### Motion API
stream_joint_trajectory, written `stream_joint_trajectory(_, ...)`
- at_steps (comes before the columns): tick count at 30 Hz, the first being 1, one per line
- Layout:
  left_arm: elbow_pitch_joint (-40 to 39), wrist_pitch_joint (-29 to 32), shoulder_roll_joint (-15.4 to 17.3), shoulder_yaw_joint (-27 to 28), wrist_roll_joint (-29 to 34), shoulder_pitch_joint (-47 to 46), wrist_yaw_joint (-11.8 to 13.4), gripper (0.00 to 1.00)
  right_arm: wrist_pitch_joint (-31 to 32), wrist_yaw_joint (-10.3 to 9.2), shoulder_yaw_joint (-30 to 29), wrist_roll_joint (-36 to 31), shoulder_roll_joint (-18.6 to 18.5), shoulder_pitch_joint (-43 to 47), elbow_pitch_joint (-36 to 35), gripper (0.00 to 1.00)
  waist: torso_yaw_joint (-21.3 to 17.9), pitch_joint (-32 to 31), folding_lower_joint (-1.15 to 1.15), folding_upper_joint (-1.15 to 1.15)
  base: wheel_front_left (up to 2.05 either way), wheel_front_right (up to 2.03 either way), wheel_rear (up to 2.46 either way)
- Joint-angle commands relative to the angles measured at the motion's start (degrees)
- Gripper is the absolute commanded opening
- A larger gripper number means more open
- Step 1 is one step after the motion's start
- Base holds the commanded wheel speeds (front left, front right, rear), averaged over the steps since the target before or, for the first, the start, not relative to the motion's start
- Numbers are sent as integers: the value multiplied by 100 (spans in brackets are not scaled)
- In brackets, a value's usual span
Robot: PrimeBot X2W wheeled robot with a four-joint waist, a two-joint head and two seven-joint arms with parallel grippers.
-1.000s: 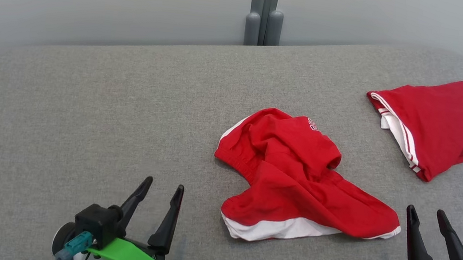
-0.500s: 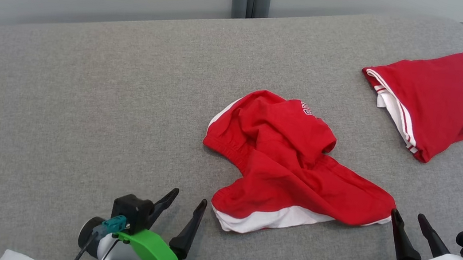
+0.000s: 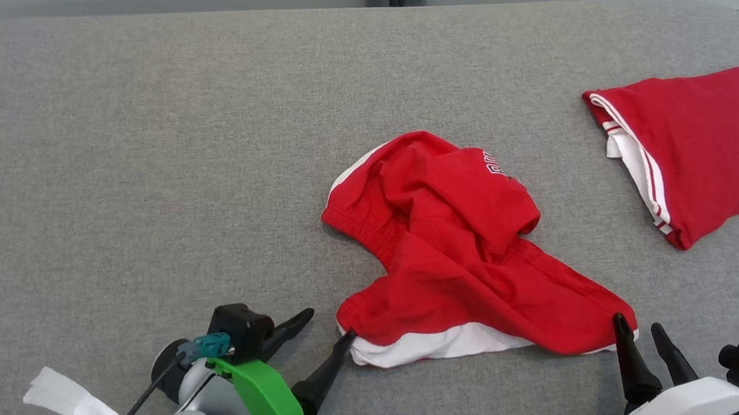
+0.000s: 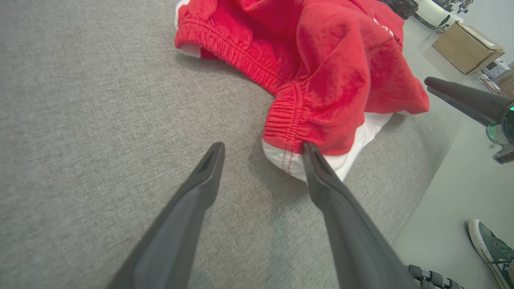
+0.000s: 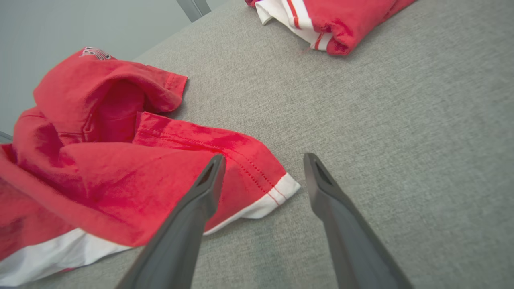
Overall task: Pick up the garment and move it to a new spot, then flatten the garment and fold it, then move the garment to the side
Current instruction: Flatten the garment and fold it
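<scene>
Two pincers, both spread wide, nothing held. L pincer (image 3: 330,322) sits at 7 o'clock of the garment (image 3: 469,263), with one fingertip touching the white hem. R pincer (image 3: 636,321) is at 4 o'clock of it, and in the R wrist view the striped hem corner lies between its fingers. The garment is bunched and twisted approx. mid-cushion, neither flat nor folded.

Step, as I judge it: a two-corner grab. This fits either the lift to a new spot or the pull-out to flatten; can't tell which.

Next move needs both pincers to go lower, get a finger under each hem and close on all its layers. L side is stacked red over white, so there's a risk of pinching just the top ply.

Edges and room: the cushion (image 3: 132,169) is bare from 8 to 12 o'clock, so plenty of space there. A folded red piece (image 3: 713,146) takes up 2 o'clock. The cushion rim is close at 6 o'clock, and it curves away at 3 o'clock. A shoe (image 4: 492,249) is on the floor beyond the rim.
</scene>
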Motion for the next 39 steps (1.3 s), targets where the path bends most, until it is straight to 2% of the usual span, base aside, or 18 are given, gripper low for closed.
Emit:
stream_joint_trajectory(1,7,9,-18,-23,-44,-111,-37,100,-52,0,61,91,-40,-95,54,100,17,20,0,0,0,0,0)
stream_joint_trajectory(17,451,310,-11,-710,-355,-709,-264,100,-215,0,1099,926,-245,-706,557,100,0,202,0,0,0,0,0)
stream_joint_trajectory(18,467,317,-6,-747,-396,-724,-266,100,-227,0,1151,964,-259,-734,573,78,-6,206,0,0,0,0,0)
stream_joint_trajectory(19,481,335,2,-785,-439,-734,-268,100,-243,0,1198,1000,-269,-754,590,45,-10,204,0,0,0,0,0)
stream_joint_trajectory(20,486,338,13,-815,-472,-741,-270,99,-247,0,1245,1038,-275,-767,607,23,-13,200,0,0,0,0,0)
stream_joint_trajectory(21,491,322,23,-841,-498,-750,-271,71,-252,0,1289,1078,-285,-784,629,0,-14,193,0,0,0,0,0)
stream_joint_trajectory(22,490,306,32,-878,-534,-751,-271,41,-267,0,1332,1116,-300,-802,648,0,-14,186,0,0,0,0,0)
stream_joint_trajectory(23,488,300,41,-918,-568,-753,-272,16,-281,0,1371,1151,-316,-817,662,0,-12,177,0,0,0,0,0)
stream_joint_trajectory(24,485,275,55,-949,-591,-759,-271,0,-289,0,1407,1184,-328,-829,675,0,-9,165,0,0,0,0,0)
stream_joint_trajectory(35,340,-54,221,-1007,-774,-722,-265,0,-378,0,1628,1305,-424,-814,661,0,23,-103,0,0,0,0,0)
stream_joint_trajectory(39,93,-206,396,-858,-815,-622,-149,0,-375,0,1430,1179,-447,-771,412,0,54,-255,0,0,0,0,0)
